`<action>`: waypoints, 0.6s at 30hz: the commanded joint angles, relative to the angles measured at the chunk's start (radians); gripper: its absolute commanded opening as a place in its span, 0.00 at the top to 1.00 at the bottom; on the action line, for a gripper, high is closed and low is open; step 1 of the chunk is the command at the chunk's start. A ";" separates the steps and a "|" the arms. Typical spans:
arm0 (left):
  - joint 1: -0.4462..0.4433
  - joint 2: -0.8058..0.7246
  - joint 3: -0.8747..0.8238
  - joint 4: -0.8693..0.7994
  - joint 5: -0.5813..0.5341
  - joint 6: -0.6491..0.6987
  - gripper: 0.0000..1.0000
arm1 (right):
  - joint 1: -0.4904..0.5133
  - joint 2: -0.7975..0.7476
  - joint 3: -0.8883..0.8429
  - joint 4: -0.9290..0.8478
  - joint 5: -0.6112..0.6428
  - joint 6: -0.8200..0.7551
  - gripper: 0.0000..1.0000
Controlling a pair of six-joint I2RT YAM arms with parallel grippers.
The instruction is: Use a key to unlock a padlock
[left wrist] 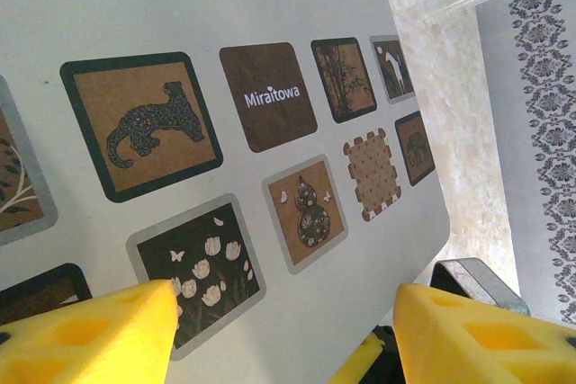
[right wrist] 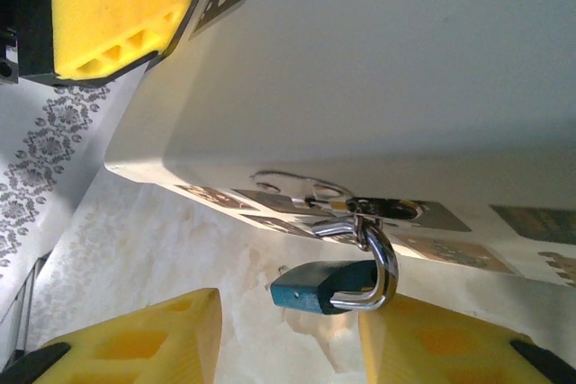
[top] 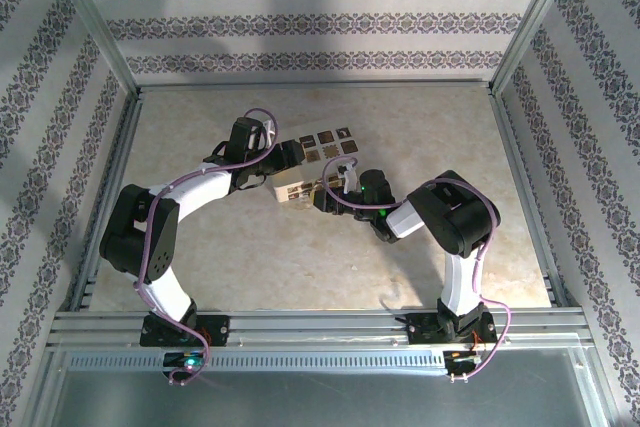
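Note:
A white box (top: pixel 322 148) with picture tiles on its lid (left wrist: pixel 270 96) sits mid-table. My left gripper (left wrist: pixel 286 330) (top: pixel 272 163) is over the left part of its lid, part open. A teal padlock (right wrist: pixel 315 287) hangs by its silver shackle (right wrist: pixel 385 267) from the hasp (right wrist: pixel 387 209) on the box's front. My right gripper (right wrist: pixel 288 325) (top: pixel 332 193) stands open around the padlock. The shackle is close against the right finger (right wrist: pixel 432 343), and a gap separates the body from the left finger (right wrist: pixel 135 343). The key is out of view.
Aluminium frame rails (top: pixel 300 325) and patterned walls (top: pixel 300 22) bound the beige table (top: pixel 300 257). One yellow finger of the left gripper (right wrist: pixel 117 6) rests at the box's corner in the right wrist view. Free tabletop lies in front of the box and to both sides.

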 commanded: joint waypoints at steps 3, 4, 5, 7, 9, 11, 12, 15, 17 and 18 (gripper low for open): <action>-0.011 0.017 -0.001 -0.021 0.000 0.015 0.35 | 0.024 0.011 0.029 0.042 0.039 0.063 0.56; -0.011 0.017 0.000 -0.022 0.000 0.015 0.35 | 0.025 0.012 0.030 0.038 0.041 0.062 0.56; -0.011 0.016 0.000 -0.022 0.001 0.014 0.35 | 0.025 0.012 0.028 0.037 0.045 0.063 0.56; -0.012 0.017 0.001 -0.023 0.001 0.014 0.35 | 0.023 0.011 0.027 0.041 0.044 0.062 0.56; -0.012 0.017 -0.001 -0.022 0.001 0.016 0.35 | 0.024 0.005 0.025 0.047 0.038 0.059 0.57; -0.010 0.017 -0.002 -0.022 0.001 0.016 0.35 | 0.025 -0.007 0.021 0.046 0.035 0.054 0.57; -0.011 0.015 -0.004 -0.022 -0.001 0.015 0.35 | 0.025 -0.014 0.015 0.045 0.035 0.053 0.57; -0.011 0.014 -0.007 -0.022 -0.002 0.015 0.35 | 0.025 -0.033 0.000 0.043 0.036 0.051 0.57; -0.011 0.014 -0.009 -0.023 -0.002 0.015 0.35 | 0.025 -0.043 -0.011 0.043 0.034 0.057 0.57; -0.012 0.013 -0.009 -0.025 -0.002 0.016 0.35 | 0.027 -0.048 -0.018 0.046 0.029 0.060 0.57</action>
